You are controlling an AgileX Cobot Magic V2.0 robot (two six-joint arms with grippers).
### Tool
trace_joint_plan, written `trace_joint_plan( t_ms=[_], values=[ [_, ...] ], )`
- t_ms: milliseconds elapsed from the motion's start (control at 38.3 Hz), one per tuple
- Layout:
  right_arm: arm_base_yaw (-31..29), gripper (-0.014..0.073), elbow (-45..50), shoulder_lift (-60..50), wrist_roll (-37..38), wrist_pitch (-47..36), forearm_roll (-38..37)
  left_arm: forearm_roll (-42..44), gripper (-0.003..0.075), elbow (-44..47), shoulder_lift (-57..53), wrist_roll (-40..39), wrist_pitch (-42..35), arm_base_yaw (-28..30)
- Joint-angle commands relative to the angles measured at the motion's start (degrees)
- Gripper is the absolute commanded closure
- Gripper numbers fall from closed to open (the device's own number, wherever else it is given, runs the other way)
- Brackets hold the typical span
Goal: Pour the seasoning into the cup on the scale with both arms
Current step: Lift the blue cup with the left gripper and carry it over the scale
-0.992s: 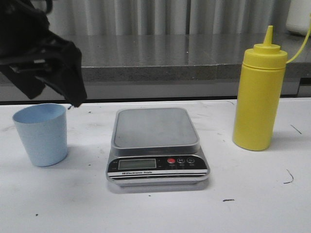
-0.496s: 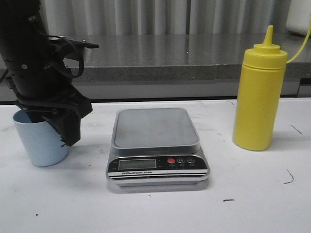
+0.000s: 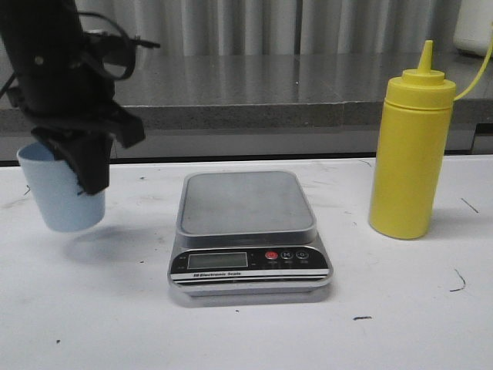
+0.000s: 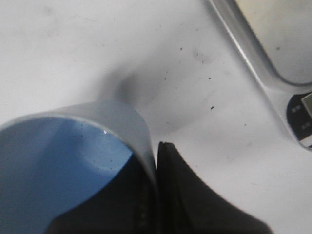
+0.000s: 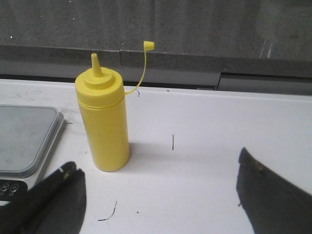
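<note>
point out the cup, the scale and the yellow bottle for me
cup (image 3: 58,202), front view, on its light-blue side wall
scale (image 3: 245,202), front view, on its steel platform
yellow bottle (image 5: 105,131), right wrist view, on its body

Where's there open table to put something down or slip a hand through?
Bare table lies between the scale and the seasoning bottle, along the front edge, and to the bottle's right. The scale platform is bare too. It is crowded on the left, where the left gripper holds the cup above the table.
</note>
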Motion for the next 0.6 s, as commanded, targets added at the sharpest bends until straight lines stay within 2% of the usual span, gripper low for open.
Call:
trace_joint_plan(
  t_ms=[0, 183, 313, 574],
  values=[
    [0.02, -0.0048, -1.53, 0.89, -0.19, -4.12, -0.06, -0.16, 0.0740, -6.74, -2.72, -0.24, 4.15, -1.96],
    [0.02, -0.0048, -1.53, 0.89, -0.19, -4.12, -0.06, -0.69, 0.0740, -14.11, -2.60, -0.24, 1.41, -7.11],
    [0.02, -0.0048, -1.53, 0.89, -0.19, -4.12, -0.06, -0.84, 0.0740, -19.11, -0.37, -0.24, 2.12, -10.32],
    [0.02, -0.0048, -1.53, 0.89, -0.19, -3.99, -0.06, -0.97, 0.0740, -29.01, 8.10, -0.24, 3.95, -13.36]
  ],
)
